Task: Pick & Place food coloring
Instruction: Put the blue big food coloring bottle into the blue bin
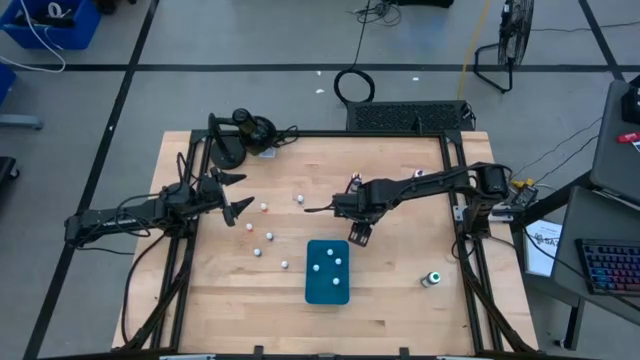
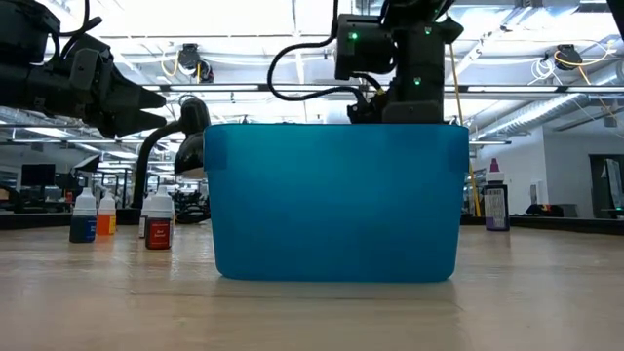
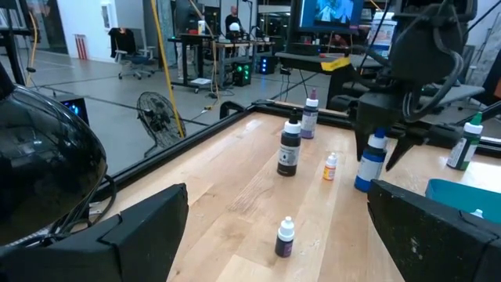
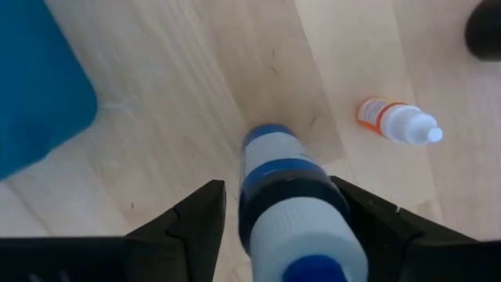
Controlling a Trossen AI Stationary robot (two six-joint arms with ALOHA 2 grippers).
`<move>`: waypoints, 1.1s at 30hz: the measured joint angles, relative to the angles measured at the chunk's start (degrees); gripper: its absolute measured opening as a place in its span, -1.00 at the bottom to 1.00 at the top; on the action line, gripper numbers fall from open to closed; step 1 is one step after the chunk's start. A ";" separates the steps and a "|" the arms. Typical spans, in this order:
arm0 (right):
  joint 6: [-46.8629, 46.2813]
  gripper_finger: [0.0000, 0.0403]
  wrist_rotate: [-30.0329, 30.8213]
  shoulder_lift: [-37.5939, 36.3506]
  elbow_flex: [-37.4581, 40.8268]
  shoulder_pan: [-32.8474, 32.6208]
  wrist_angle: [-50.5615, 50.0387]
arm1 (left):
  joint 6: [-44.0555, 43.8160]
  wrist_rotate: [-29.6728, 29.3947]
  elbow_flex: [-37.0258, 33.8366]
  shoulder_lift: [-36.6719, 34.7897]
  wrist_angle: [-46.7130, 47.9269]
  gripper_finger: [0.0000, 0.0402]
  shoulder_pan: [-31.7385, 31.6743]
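My right claw [image 4: 274, 215] grips a blue food coloring bottle [image 4: 293, 211] above the tabletop [image 1: 400, 300], just beside the teal tray [image 1: 327, 290] | an orange bottle [image 4: 395, 121] lies on its side nearby | my left claw [image 1: 238, 195] hangs released over the scattered bottles [image 1: 262, 235] | four white-capped bottles sit in the tray.
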State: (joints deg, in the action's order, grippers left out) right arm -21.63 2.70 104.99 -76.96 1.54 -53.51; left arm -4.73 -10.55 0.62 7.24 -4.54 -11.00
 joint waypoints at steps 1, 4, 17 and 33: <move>0.02 0.00 0.00 0.00 0.10 0.00 0.11 | 0.00 0.00 0.00 0.00 0.00 0.94 0.00; 0.03 -0.07 0.06 0.00 0.10 0.00 0.84 | 0.00 0.00 0.02 -0.01 0.00 0.94 0.00; 7.56 -0.38 0.27 -1.83 0.10 -2.20 4.83 | 0.00 0.00 0.00 0.00 0.00 0.94 0.00; 2.88 -0.38 9.51 -8.18 -11.59 -13.75 5.30 | 0.00 0.00 0.01 -0.02 0.02 0.94 0.00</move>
State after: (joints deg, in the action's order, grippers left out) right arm -18.75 12.21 96.81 -88.55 -12.21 -48.21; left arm -4.73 -10.55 0.64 7.22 -4.51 -11.00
